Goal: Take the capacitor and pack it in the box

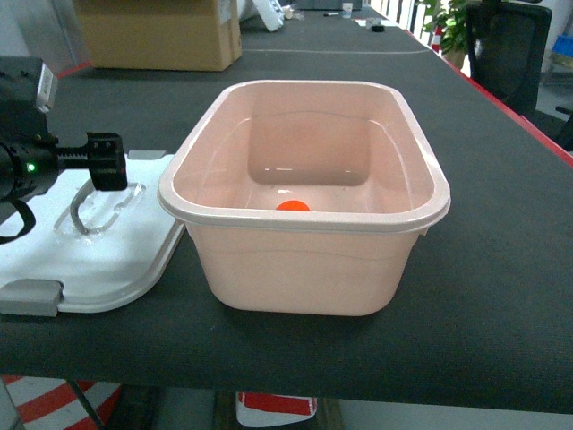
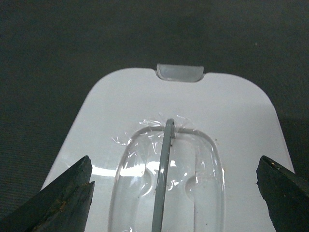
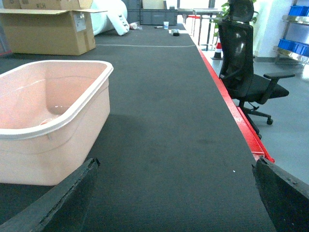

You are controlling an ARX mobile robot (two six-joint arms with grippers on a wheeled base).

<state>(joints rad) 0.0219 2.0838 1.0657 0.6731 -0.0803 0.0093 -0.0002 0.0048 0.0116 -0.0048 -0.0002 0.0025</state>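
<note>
**Both claws spread, nothing held; box open on the table**

Left gripper point(image 2: 174, 193) has its jaws wide apart, one dark tip at each lower corner of the left wrist view, hovering over the white lid point(image 2: 231, 111). Right gripper point(image 3: 176, 193) is also spread, tips at the bottom corners of its own view, with bare table mat between them.

Box point(image 1: 309, 202): pale pink tub, upright, lid off, mid-table in the head view. Small orange thing point(image 1: 292, 206) sits on its floor against the near wall; the rim cuts off most of it, so I can't tell what it is. In the right wrist view the box point(image 3: 50, 113) is at the left, cropped by the frame edge.

Lid lies flat on the black mat point(image 1: 501, 269), just left of the box, its edge touching or nearly touching the tub wall; can't tell which. Grey handle point(image 2: 163, 174) stands raised over the lid's clear recess. Grey latch point(image 2: 179, 72) at the far edge, another latch point(image 1: 31, 296) at the near corner in the head view.

Left arm point(image 1: 54, 161) comes in from the left edge, roughly level, green LED lit, body cut off by the frame. Right arm isn't visible in the head view.

Around: cardboard carton point(image 1: 161, 31) at the far left of the table, office chair point(image 3: 246, 72) beyond the red table edge, blue bins point(image 3: 297, 48) on a shelf.
</note>
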